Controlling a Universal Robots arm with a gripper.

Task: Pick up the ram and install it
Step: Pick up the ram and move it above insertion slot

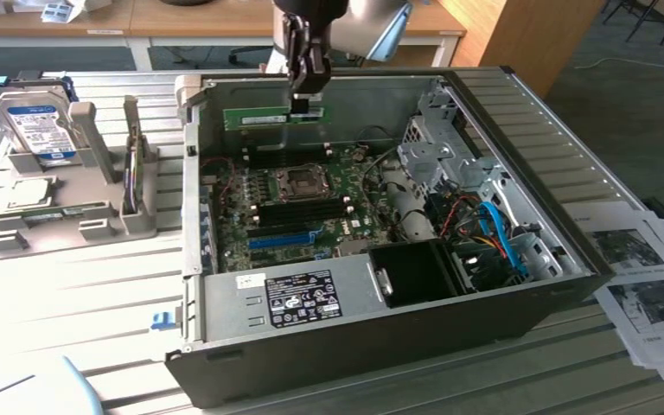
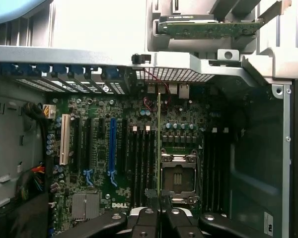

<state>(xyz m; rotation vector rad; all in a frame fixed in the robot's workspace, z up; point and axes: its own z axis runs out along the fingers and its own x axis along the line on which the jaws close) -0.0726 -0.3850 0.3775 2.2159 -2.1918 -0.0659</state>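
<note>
Jaws: nearest the wrist camera, black, closed on the ram [image 2: 159,148], one finger on each flat face; the stick shows there edge-on as a thin line.
Hard drive [image 1: 35,125]: at the exterior view's left, upright in a grey holder [image 1: 92,226] on the slatted desk [image 1: 79,294]; blue-and-white label, print too small to read.
Ram in the exterior view [image 1: 272,116]: green with a white label, held level in the air at the height of the far rim of the open case [image 1: 367,354], clear of the board below; gripped nearer its end on the exterior view's right.
Arm [image 1: 309,52]: hangs from the top of the exterior view, wrist pointing straight down over the motherboard.
Motherboard [image 2: 99,163]: "DELL" in white near the foot of the long blue slot [image 2: 112,148]; in the wrist view the ram lines up just beside the CPU socket [image 2: 179,173], between it and a bank of black slots.
Power supply sticker [image 1: 297,290]: black with white marks, not legible.
Papers [image 1: 643,277]: at the exterior view's right, beside the case; printed sheets with photos, text unreadable.
</note>
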